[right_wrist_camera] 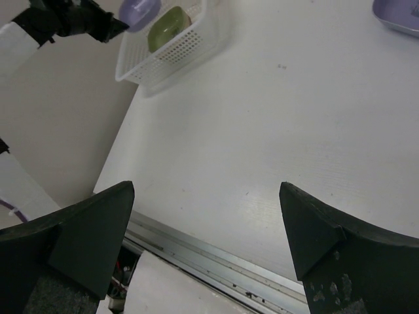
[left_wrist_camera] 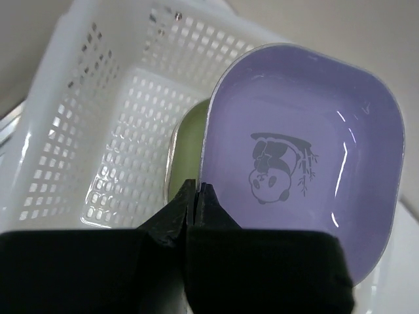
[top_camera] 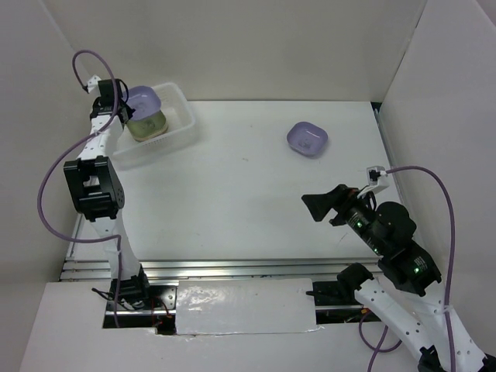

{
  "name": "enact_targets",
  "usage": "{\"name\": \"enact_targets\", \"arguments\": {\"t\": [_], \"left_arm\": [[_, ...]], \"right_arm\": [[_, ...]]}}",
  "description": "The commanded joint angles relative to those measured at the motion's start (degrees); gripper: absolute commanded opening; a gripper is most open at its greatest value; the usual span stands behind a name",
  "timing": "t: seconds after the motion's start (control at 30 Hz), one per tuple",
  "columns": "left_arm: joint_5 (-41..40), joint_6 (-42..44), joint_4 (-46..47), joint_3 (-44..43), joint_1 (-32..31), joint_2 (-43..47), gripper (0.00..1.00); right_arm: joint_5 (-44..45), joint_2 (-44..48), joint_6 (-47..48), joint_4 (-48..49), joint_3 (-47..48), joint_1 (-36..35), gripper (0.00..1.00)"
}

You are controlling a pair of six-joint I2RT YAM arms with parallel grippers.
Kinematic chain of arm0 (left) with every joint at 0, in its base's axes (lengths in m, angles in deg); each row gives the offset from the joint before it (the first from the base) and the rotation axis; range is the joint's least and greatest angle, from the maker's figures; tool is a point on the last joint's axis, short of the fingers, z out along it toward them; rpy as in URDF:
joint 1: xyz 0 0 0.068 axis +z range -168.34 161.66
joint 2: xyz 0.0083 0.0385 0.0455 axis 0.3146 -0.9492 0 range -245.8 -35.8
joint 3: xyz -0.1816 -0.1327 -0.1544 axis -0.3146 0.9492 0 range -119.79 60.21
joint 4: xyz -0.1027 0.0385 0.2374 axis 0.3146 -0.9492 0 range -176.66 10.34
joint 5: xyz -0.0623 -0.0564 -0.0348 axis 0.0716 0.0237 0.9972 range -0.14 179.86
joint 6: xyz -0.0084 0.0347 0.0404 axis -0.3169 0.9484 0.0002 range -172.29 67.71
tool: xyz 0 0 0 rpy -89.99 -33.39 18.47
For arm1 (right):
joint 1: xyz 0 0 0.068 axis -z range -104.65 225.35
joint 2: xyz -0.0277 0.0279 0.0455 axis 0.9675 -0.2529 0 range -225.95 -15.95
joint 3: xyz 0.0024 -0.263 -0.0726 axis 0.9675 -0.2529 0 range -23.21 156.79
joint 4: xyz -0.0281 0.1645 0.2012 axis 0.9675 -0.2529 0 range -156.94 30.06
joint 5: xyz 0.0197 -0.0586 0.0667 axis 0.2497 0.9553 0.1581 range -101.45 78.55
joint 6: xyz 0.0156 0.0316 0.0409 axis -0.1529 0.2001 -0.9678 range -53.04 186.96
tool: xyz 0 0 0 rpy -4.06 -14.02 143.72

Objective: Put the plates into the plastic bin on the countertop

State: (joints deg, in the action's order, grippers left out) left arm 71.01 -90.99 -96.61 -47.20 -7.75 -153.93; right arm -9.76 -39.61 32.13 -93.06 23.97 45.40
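Observation:
My left gripper (left_wrist_camera: pixel 198 186) is shut on the rim of a purple plate (left_wrist_camera: pixel 301 150) with a panda mark and holds it above the plastic bin (left_wrist_camera: pixel 85 131). In the top view this plate (top_camera: pixel 142 98) hangs over the bin (top_camera: pixel 180 132) at the far left. A green plate (top_camera: pixel 147 124) lies in the bin, also seen under the purple one in the left wrist view (left_wrist_camera: pixel 186 144). A second purple plate (top_camera: pixel 307 139) lies on the countertop (top_camera: pixel 232 194) at the far right. My right gripper (top_camera: pixel 322 208) is open and empty above the near right of the table.
White walls stand at the back and both sides. A metal rail (right_wrist_camera: pixel 216 252) runs along the front edge of the table. The right wrist view shows the bin (right_wrist_camera: pixel 170 49) far off and the second purple plate (right_wrist_camera: pixel 399 14) at its top right corner.

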Motion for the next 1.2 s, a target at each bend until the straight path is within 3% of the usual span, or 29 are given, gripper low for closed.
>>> {"name": "enact_targets", "arguments": {"t": [0.0,0.07,0.1,0.3,0.43,0.57,0.67,0.73,0.77,0.87,1.03,1.17], "left_arm": [[2.7,3.1,1.7,-3.1,-1.4,-1.2,0.00],[2.3,2.1,-0.6,-3.9,-1.5,-2.5,0.39],[1.2,1.8,-1.4,-4.2,-1.7,-2.6,0.99],[-7.3,1.0,-2.4,-2.0,-4.8,3.6,0.99],[-9.2,6.9,1.5,0.4,-14.9,11.8,0.99],[-10.9,5.4,2.2,5.7,-23.5,16.3,0.99],[-5.9,0.1,1.7,11.6,-27.7,19.8,0.99],[-4.6,-2.3,2.4,17.8,-31.7,23.9,0.99],[-4.2,-3.7,2.9,19.8,-34.6,27.1,0.99],[-2.6,-5.2,3.7,29.9,-39.7,34.2,0.99],[-0.8,-4.9,5.9,40.2,-45.4,43.1,0.99],[-0.8,-2.7,1.9,41.8,-48.5,44.5,0.99]], "right_arm": [[0.7,1.4,1.0,-0.1,2.1,0.1,1.00],[0.2,1.2,0.8,0.2,2.1,0.2,1.00],[-0.1,0.9,0.8,0.3,2.1,0.1,1.00],[0.9,0.9,0.8,-0.1,2.0,0.1,1.00],[3.1,0.9,0.8,0.7,1.0,0.2,1.00],[14.6,-3.4,-0.8,5.5,-1.6,0.3,1.00],[19.4,-18.1,-1.5,7.9,1.8,2.5,1.00],[18.6,-32.3,-2.7,9.7,6.5,9.4,1.00],[15.7,-40.7,-3.0,12.5,9.4,15.0,1.00],[9.6,-56.1,-4.0,16.0,16.2,23.0,1.00],[4.1,-76.9,-2.1,15.4,30.5,27.1,0.94],[1.6,-93.5,-1.1,9.5,43.7,28.5,0.88]]}}
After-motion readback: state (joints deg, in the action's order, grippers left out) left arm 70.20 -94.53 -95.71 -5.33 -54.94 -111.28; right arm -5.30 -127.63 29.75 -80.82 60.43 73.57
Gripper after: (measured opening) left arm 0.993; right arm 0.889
